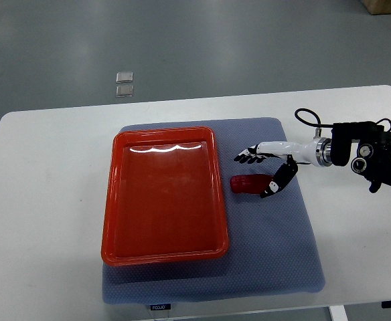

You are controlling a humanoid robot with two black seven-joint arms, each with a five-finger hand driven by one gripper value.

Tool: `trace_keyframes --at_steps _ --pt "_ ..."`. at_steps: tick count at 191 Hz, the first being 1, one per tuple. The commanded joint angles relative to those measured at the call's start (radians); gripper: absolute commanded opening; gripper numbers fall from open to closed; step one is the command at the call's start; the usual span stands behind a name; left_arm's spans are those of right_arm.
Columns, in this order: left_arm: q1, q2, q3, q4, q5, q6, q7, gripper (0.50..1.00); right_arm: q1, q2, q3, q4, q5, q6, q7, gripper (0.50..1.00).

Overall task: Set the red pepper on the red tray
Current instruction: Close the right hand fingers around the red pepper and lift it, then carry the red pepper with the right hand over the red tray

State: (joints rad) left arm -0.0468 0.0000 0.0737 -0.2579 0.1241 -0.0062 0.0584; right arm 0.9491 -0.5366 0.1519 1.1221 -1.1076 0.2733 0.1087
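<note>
A red pepper point(248, 183) lies on the blue-grey mat point(276, 254), just right of the red tray point(117, 200). The tray holds nothing. My right hand point(262, 172) comes in from the right edge and hovers at the pepper's right end. Its fingers point(249, 157) are spread above the pepper and its thumb point(277, 183) points down beside the pepper's right end. The hand holds nothing. My left arm is out of view.
The mat lies on a white table point(41, 200). The right arm's black wrist and cable point(363, 150) reach over the table's right side. Two small clear squares point(124, 83) lie on the grey floor beyond the table.
</note>
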Motion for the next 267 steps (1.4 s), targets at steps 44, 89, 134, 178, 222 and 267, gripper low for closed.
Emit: trace_keyframes --at_steps 44,89,134,178,222,267 --pt "-0.001 0.000 0.000 0.000 -0.001 0.000 0.000 1.000 -0.023 0.010 0.000 -0.012 -0.001 -0.006 -0.001 0.866" --pt "0.001 0.000 0.000 0.000 0.000 0.000 0.000 1.000 -0.026 0.012 0.000 -0.013 -0.003 -0.028 -0.001 0.703" --pt "-0.001 0.000 0.000 0.000 0.000 0.002 0.000 1.000 -0.047 0.015 -0.002 -0.013 -0.021 -0.031 0.000 0.539" --pt "0.001 0.000 0.000 0.000 0.000 0.000 0.000 1.000 -0.052 0.012 -0.002 -0.013 -0.021 -0.049 0.005 0.500" --pt "-0.001 0.000 0.000 0.000 0.000 0.002 0.000 1.000 0.010 -0.032 0.014 -0.012 -0.006 -0.037 0.005 0.500" --pt "-0.001 0.000 0.000 0.000 0.000 0.000 0.000 1.000 0.128 -0.065 0.015 0.001 0.005 -0.003 0.005 0.500"
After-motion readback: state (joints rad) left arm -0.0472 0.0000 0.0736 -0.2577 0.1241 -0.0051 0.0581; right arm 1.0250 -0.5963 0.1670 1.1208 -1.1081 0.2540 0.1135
